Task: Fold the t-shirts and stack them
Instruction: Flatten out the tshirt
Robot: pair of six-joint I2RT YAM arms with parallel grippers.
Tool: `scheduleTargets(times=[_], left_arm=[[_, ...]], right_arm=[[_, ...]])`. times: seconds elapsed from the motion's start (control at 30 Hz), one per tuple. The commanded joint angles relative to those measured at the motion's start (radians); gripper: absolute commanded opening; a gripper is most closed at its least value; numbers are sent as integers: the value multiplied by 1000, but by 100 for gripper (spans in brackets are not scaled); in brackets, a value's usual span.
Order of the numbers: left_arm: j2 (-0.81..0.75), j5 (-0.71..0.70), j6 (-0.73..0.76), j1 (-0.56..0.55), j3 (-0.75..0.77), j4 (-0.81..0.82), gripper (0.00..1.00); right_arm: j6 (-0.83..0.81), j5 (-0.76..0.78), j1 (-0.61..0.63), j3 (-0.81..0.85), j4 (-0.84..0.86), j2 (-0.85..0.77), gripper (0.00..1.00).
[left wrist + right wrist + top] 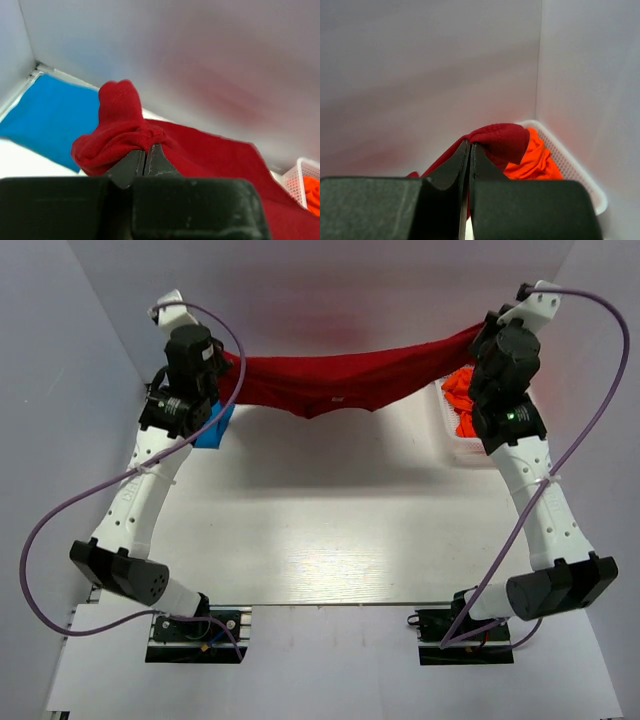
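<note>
Two ends of the red shirt (340, 385) are up in the air, seen from above, the cloth sagging in a soft swag left of the white basket (470, 456). Orange shirts (458, 392) sit inside it, and the blue shirt (214, 430) is far left. Left wrist: left gripper (147, 150) pinched tight on a bunched red wad. Right wrist: right gripper (470, 147) clamped on red cloth over the basket. Light, floppy stuff; grab corners, I'd say.

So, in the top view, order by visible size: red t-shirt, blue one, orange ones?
Largest: dark red t-shirt, clearly.
Then blue t-shirt and orange t-shirts: similar small patches, both partly hidden, so unranked.
</note>
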Motion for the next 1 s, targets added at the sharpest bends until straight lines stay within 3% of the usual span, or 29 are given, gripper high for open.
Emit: scheduleTargets(times=[0.0, 0.13, 0.23, 0.3, 0.33, 0.37, 0.4, 0.43, 0.47, 0.5, 0.57, 0.7, 0.83, 0.87, 0.97], left_arm=[[-89, 4, -52, 7, -208, 67, 0], [-200, 96, -156, 7, -480, 90, 0], [-276, 140, -319, -7, -647, -25, 0], [-332, 250, -368, -7, -808, -71, 0], [-396, 360, -387, -16, -865, -90, 0], [-430, 428, -387, -16, -984, -99, 0], [-462, 497, -399, -16, -1040, -114, 9], [-493, 627, -410, -16, -1089, -114, 48], [-554, 681, -410, -16, -1162, -125, 73], [-583, 717, -410, -16, -1183, -157, 100], [-629, 755, -362, -16, -1160, -191, 100], [-590, 636, -234, -16, -933, -281, 100], [-406, 538, -154, -16, -789, -139, 100], [-296, 538, -131, 1, -774, -102, 100], [-99, 444, -120, 1, -659, -35, 100]], right_arm=[[64, -10, -11, -157, 69, -84, 0], [176, -73, -10, -452, 71, -205, 0], [321, -60, -11, -610, -45, -239, 0], [384, -60, -11, -664, -177, -286, 0], [499, -67, -8, -749, -214, -302, 0], [536, -83, -8, -783, -309, -320, 19], [562, -99, -8, -814, -329, -354, 38], [607, -113, -8, -883, -345, -384, 56], [621, -110, -8, -930, -365, -418, 90], [635, -104, -8, -955, -438, -431, 90], [647, -113, -8, -949, -500, -478, 90], [580, -225, -4, -887, -578, -506, 90], [532, -487, 18, -900, -537, -423, 90], [521, -597, 43, -909, -523, -377, 90], [540, -638, 97, -935, -478, -237, 90]])
